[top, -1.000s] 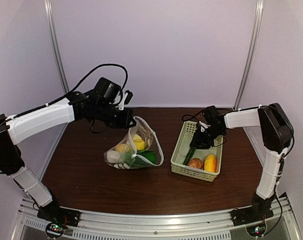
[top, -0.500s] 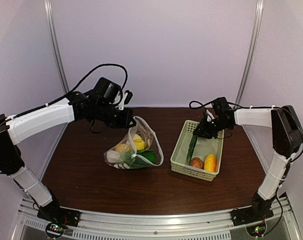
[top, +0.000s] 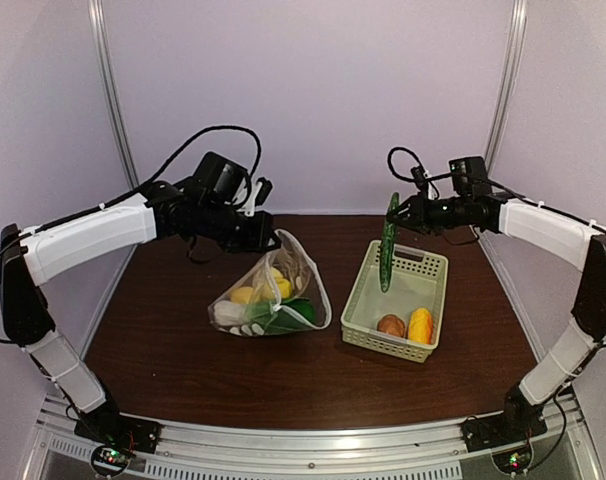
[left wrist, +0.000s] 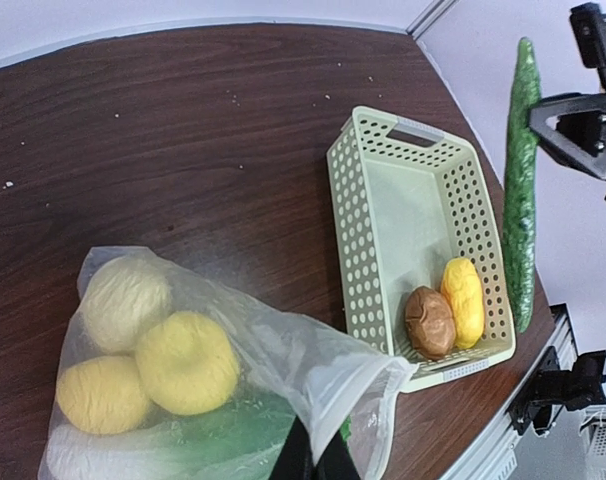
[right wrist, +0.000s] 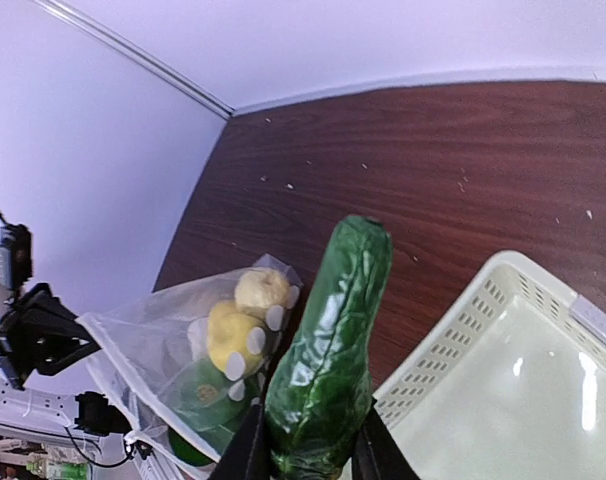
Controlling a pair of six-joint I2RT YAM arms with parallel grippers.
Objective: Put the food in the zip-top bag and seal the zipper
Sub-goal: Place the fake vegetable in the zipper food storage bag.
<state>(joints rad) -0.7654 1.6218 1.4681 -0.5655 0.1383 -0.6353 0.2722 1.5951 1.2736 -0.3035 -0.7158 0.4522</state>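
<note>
Below my right fingers (right wrist: 248, 455), which grip its top, the cucumber (top: 387, 245) hangs; my left fingers (left wrist: 291, 462) pinch the bag (top: 273, 295) rim. I'd swing it across and lower it tip-first into the mouth.

- A dark brown, wood-grained counter (top: 183, 380) is filling the middle of the top view, stretching from 9 o'clock across to 3 o'clock.
- A plain, pale lavender back wall (top: 313, 100) is rising behind it at 12 o'clock.
- Two thin silver posts are leaning against that wall, the left post (top: 111, 95) at 10 o'clock and the right post (top: 501, 100) at 2 o'clock.
- Matching pale side walls are closing the space in at 9 and 3 o'clock.
- A ribbed metal rail (top: 313, 445) is running along the near edge at 6 o'clock and catching a soft glare.
- Small pale specks (left wrist: 8, 185) are dotting the wood in the left wrist view.
</note>
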